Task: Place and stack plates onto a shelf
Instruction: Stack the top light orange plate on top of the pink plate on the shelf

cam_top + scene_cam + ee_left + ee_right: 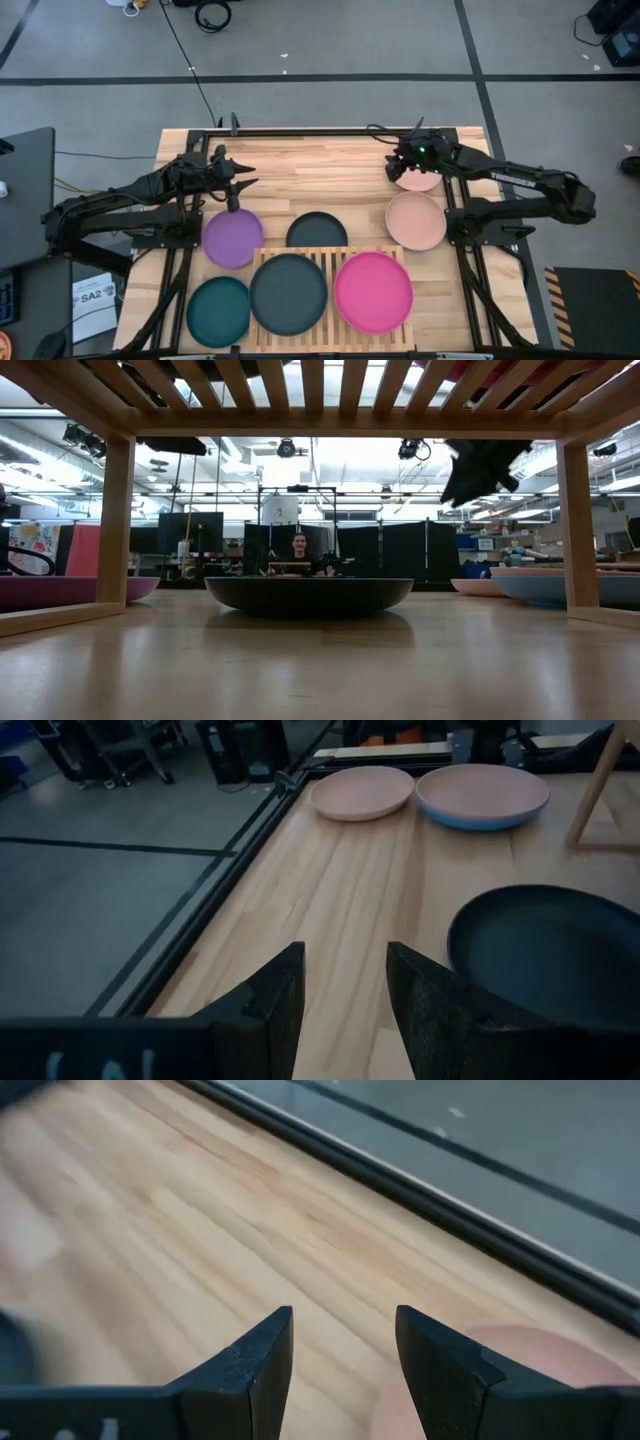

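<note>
I count a slatted wooden shelf at the near table edge, carrying a dark grey plate and a magenta plate side by side. Flat on the table: teal plate, purple plate, second dark plate, pale pink plate, another pink plate farther back.

grey concrete floor crossed by dark tape lines; black partition panels and bright ceiling lights behind.
</note>
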`<state>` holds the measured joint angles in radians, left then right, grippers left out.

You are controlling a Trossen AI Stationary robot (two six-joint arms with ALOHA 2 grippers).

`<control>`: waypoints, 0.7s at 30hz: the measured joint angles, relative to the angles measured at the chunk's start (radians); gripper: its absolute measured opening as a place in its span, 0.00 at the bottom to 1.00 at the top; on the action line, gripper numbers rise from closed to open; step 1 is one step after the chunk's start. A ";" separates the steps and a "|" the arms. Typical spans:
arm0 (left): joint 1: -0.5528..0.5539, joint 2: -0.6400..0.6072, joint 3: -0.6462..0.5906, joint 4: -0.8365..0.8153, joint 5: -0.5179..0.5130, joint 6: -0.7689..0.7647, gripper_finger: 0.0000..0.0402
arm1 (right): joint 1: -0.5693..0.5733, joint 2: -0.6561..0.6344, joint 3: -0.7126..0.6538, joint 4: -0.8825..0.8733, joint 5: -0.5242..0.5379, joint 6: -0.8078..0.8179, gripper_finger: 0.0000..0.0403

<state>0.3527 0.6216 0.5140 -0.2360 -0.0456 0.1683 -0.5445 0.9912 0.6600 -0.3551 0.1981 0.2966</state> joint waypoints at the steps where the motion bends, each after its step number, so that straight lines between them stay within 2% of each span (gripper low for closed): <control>1: 0.000 0.000 0.000 0.000 0.000 -0.001 0.37 | -0.016 0.018 0.000 0.002 0.011 0.007 0.45; 6: 0.000 0.000 0.000 0.000 0.000 -0.028 0.37 | -0.074 0.086 0.000 0.001 0.069 0.129 0.45; 21: 0.000 0.000 0.000 0.000 -0.001 -0.105 0.37 | -0.088 0.315 0.000 0.014 0.125 0.177 0.45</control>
<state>0.3523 0.6212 0.5140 -0.2357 -0.0468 0.0637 -0.6323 1.3063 0.6601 -0.3409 0.3227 0.4732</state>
